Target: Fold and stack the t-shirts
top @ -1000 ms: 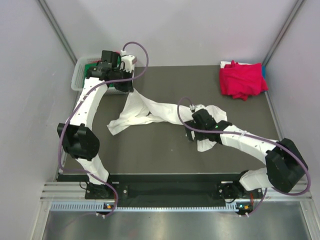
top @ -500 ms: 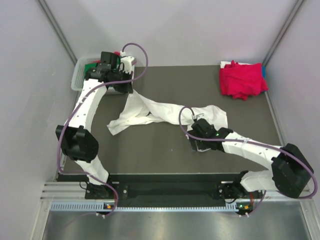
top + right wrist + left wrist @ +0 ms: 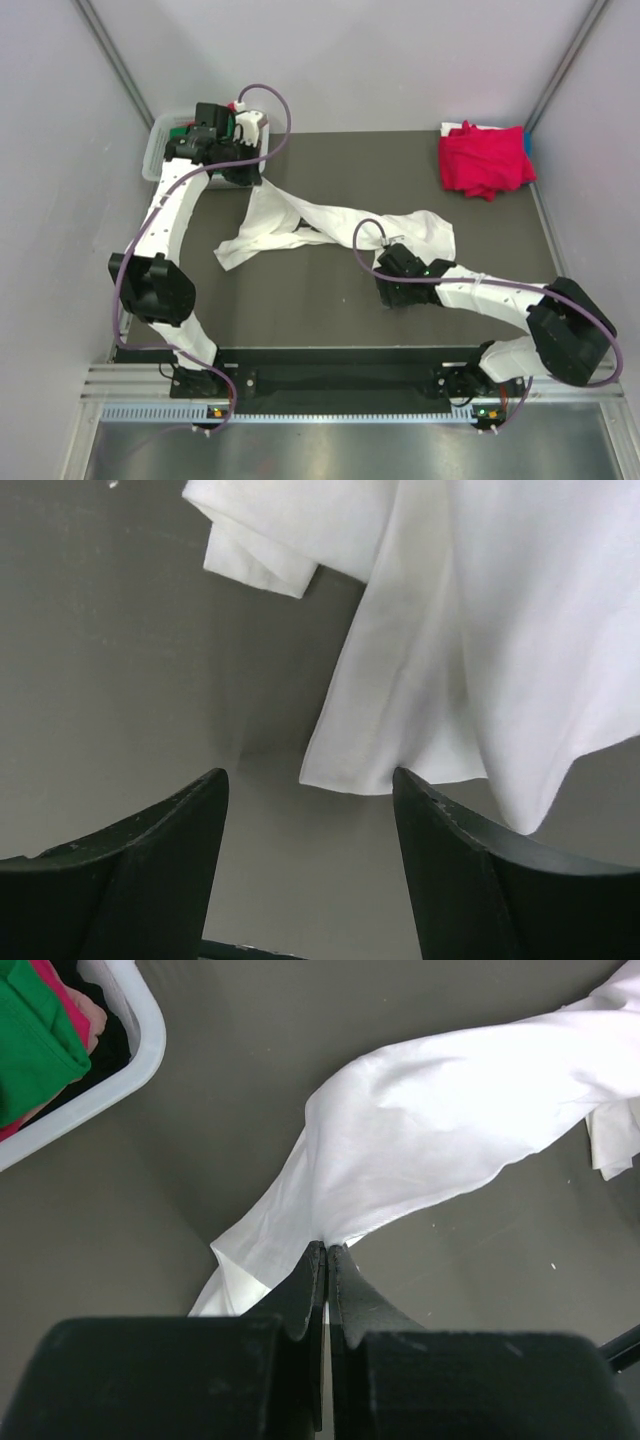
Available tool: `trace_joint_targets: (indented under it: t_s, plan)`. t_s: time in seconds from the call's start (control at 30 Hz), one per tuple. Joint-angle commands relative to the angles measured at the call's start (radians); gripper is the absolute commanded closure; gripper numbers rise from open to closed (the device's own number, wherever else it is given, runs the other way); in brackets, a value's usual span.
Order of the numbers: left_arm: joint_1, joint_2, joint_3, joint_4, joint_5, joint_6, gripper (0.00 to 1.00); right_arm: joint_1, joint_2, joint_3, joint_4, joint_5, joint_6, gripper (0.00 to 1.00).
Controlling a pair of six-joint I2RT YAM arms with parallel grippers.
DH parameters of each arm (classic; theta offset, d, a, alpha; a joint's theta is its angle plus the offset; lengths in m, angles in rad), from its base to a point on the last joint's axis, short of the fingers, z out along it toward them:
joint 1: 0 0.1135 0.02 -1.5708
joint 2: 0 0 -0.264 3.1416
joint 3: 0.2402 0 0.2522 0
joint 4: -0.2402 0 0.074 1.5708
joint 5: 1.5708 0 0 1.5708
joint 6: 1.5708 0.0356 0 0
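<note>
Flat matte dark grey table [image 3: 300,310], seen from above, with both arms bolted at its near edge. The left arm [image 3: 175,215] stretches far forward along the left side, elbow low near its base and wrist bent down at the far left corner. The right arm [image 3: 500,295] folds back on itself: the elbow lies at the right edge and the forearm runs leftward and low towards the middle of the table.

The white t-shirt [image 3: 330,220] of soft, creased cloth lies strung out in a loose twisted band across the middle of the table, from the left arm's wrist to just beyond the right arm's wrist. A heap of crumpled crimson cloth t-shirts [image 3: 485,160] sits at the far right corner, well apart from both arms. The white slatted plastic basket [image 3: 130,1050] with rounded corners stands at the far left corner, holding a bright green cloth t-shirt [image 3: 35,1030] and some pinkish red cloth.

The left gripper [image 3: 326,1250] has its black jaws pressed together, pinching a raised ridge of the white t-shirt at the tips. The right gripper [image 3: 310,780] hangs just above the table with its black jaws spread wide and holding nothing; a folded hem of the white t-shirt [image 3: 480,630] lies just ahead of the gap between them.
</note>
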Motion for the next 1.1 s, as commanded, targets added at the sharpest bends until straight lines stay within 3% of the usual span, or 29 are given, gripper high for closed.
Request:
trace_joint_targets:
  t_s: [0.0, 0.07, 0.2, 0.37, 0.6, 0.83, 1.07]
  plan:
    - [0.008, -0.061, 0.004, 0.028, 0.015, 0.008, 1.00, 0.019, 0.020, -0.005, 0.052, 0.001, 0.025, 0.38]
    - [0.010, -0.061, 0.002, 0.028, 0.016, 0.009, 1.00, 0.020, 0.026, -0.004, 0.058, 0.001, 0.023, 0.43]
    - [0.016, -0.065, 0.002, 0.023, 0.012, 0.016, 1.00, 0.020, 0.032, -0.005, 0.067, 0.002, 0.037, 0.64]
    - [0.030, -0.070, 0.002, 0.020, 0.020, 0.019, 1.00, 0.020, 0.024, -0.004, 0.063, 0.008, 0.048, 0.72]
    - [0.030, -0.072, -0.004, 0.020, 0.033, 0.009, 1.00, 0.020, -0.008, 0.035, 0.035, 0.042, 0.048, 1.00]
    - [0.033, -0.085, -0.021, 0.025, 0.020, 0.016, 1.00, 0.019, -0.045, 0.088, 0.010, 0.119, 0.017, 1.00]
    - [0.050, -0.092, -0.011, 0.025, 0.020, 0.008, 1.00, 0.012, -0.120, 0.376, -0.048, 0.443, -0.168, 1.00]
